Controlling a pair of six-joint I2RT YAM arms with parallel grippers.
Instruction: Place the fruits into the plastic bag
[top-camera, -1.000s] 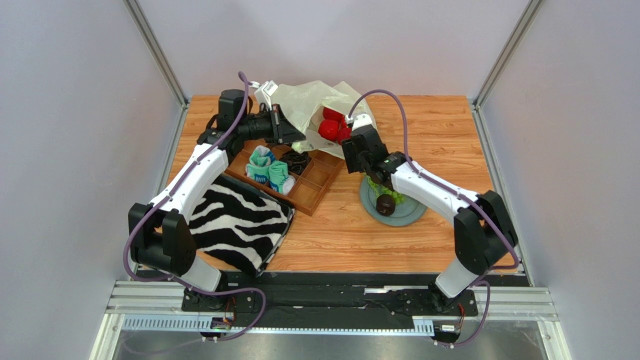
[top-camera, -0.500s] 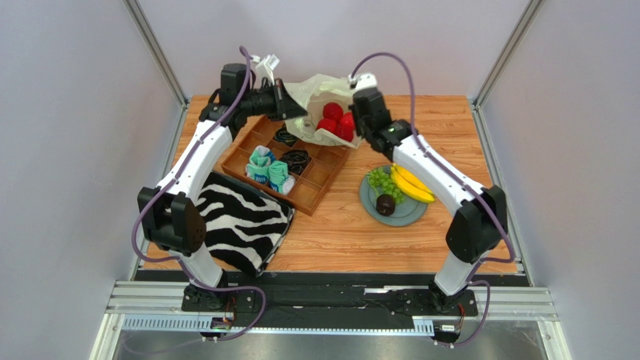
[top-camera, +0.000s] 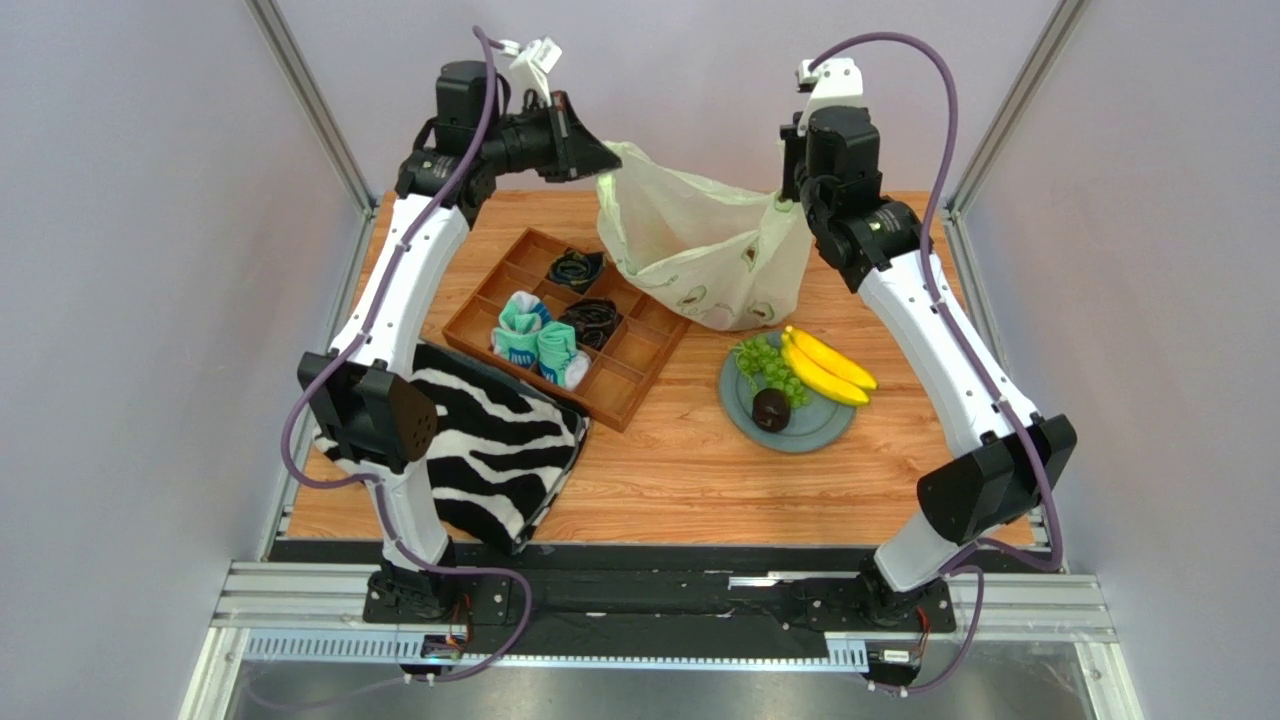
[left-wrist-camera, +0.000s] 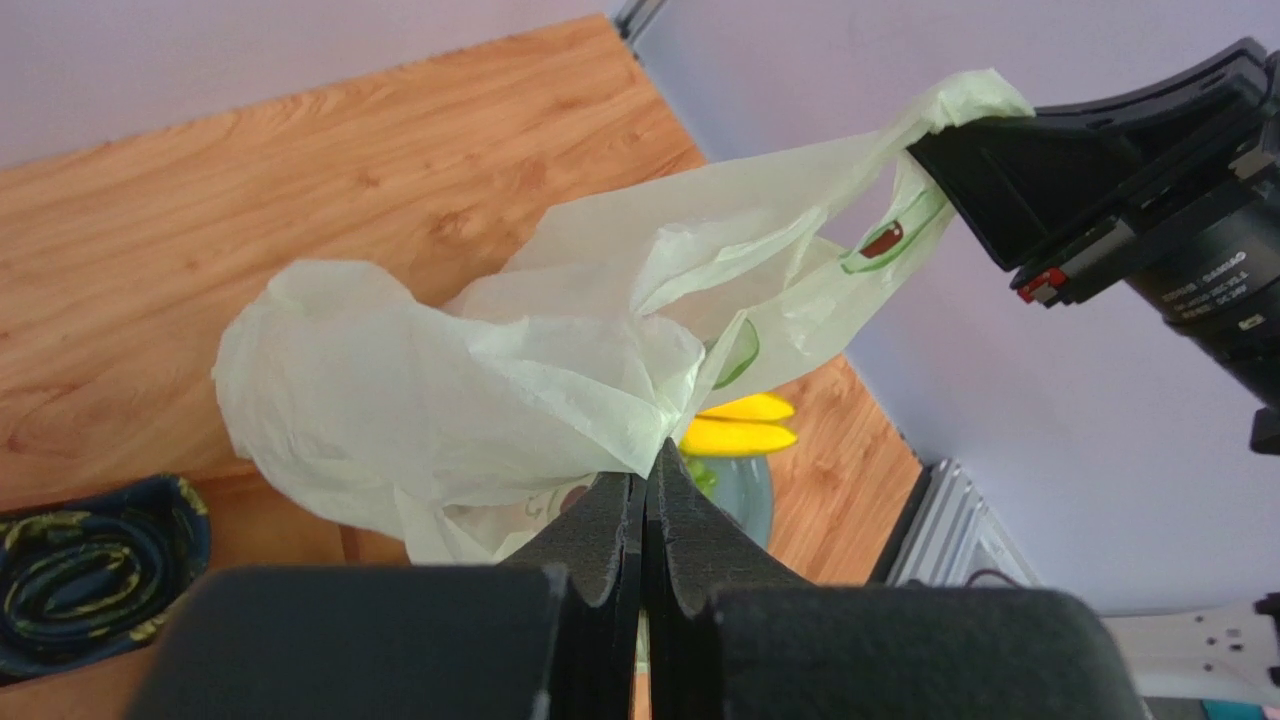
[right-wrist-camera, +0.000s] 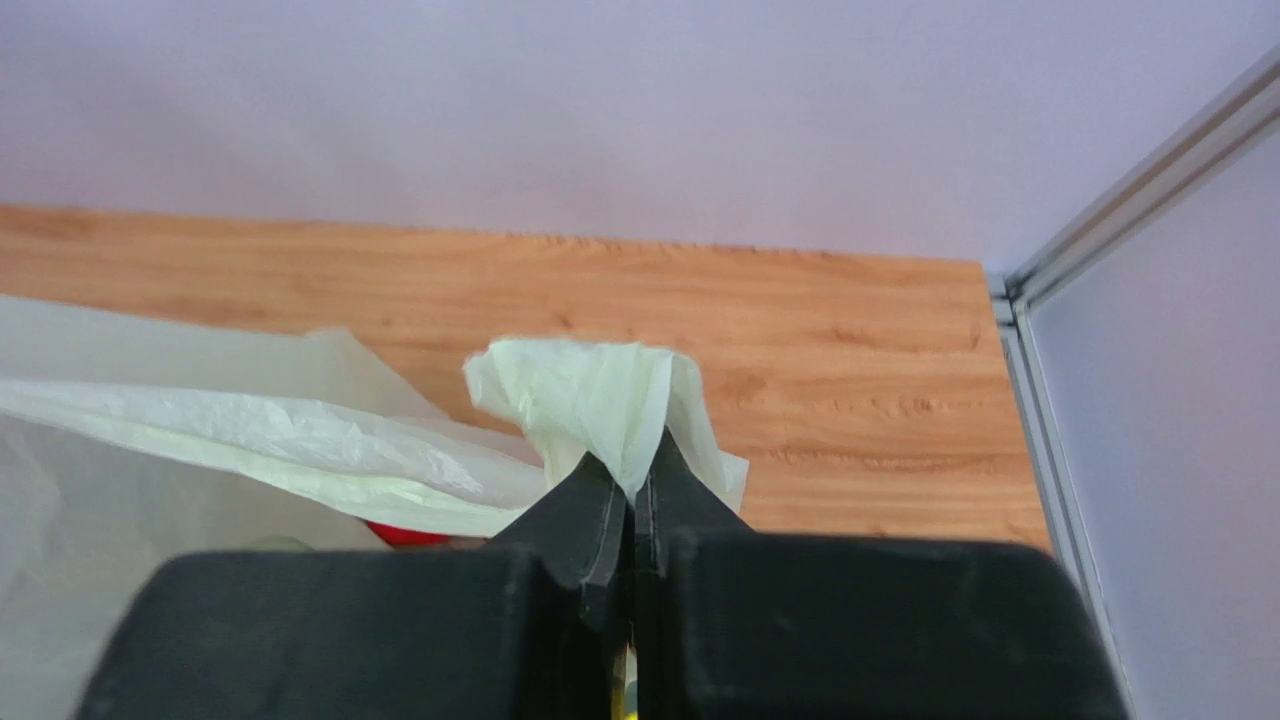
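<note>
The plastic bag (top-camera: 699, 248) hangs between both arms above the far side of the counter (top-camera: 812, 267). The left pincer (top-camera: 604, 162) is clenched on one handle, the right pincer (top-camera: 784, 192) on the other (something red (right-wrist-camera: 406, 534) shows inside). Bananas (top-camera: 824, 365), grapes (top-camera: 766, 365) and a dark fruit (top-camera: 771, 408) lie on the plate (top-camera: 824, 432).

Both the left arm (top-camera: 403, 293) and right arm (top-camera: 939, 338) have white shells, black joints and black bases. 1 purple cable (top-camera: 947, 120) trails along each. The left gripper (left-wrist-camera: 645, 495) has 2 matte black wedge fingers (left-wrist-camera: 601, 548).
</note>
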